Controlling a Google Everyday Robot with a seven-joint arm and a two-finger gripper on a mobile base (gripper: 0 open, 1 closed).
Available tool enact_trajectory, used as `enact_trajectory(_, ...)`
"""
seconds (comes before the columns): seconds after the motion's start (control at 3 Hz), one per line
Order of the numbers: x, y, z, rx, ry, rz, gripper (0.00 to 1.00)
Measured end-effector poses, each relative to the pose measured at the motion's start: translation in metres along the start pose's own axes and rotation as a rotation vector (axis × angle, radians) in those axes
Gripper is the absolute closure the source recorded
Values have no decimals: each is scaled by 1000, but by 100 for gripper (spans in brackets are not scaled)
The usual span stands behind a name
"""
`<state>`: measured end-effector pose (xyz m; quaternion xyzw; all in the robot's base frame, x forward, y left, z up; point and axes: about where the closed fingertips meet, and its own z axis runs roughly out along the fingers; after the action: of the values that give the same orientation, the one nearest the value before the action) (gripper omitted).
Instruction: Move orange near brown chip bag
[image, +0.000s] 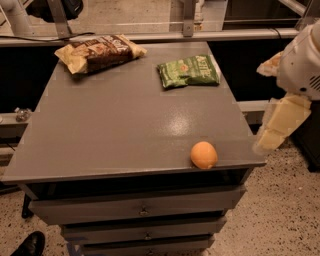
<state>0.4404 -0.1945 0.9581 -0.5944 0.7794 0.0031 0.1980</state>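
The gripper (275, 131) is seen to the right of the orange (204, 154) and slightly higher in the picture, beyond the side edge of the desk (115, 135), at the end of a white arm. It is fully open. The orange is not held by it, and the two are apart. This position is judged to be a waiting or approach pose, since the fruit has not yet been reached.

The orange is found resting on the desk at the front right corner, just beside the front edge. Because it is round and smooth, it is judged likely to roll if nudged, and a fall over that edge is the main risk.

Far from the orange, at the back left corner, the brown chip bag (100, 51) is laid flat, its tan ends crumpled. The task is therefore judged to be at its start, as almost the whole diagonal of the desk separates the two.

Behind the orange, toward the back right, a green chip bag (189, 70) is laid flat. It is placed to the right of the straight line from the orange to the brown bag, so that path is judged to be unobstructed.

Below the orange, closed drawers (140, 210) are seen. Well to its lower left, a dark shoe (30, 245) is seen on the speckled floor.
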Motion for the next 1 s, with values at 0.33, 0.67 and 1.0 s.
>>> enact_trajectory(0.33, -24, 14, 31, -36, -143, 41, 0)
enact_trajectory(0.67, -43, 32, 59, -58, -247, 65, 0)
enact_trajectory(1.0, -46, 45, 83, -76, -286, 87, 0)
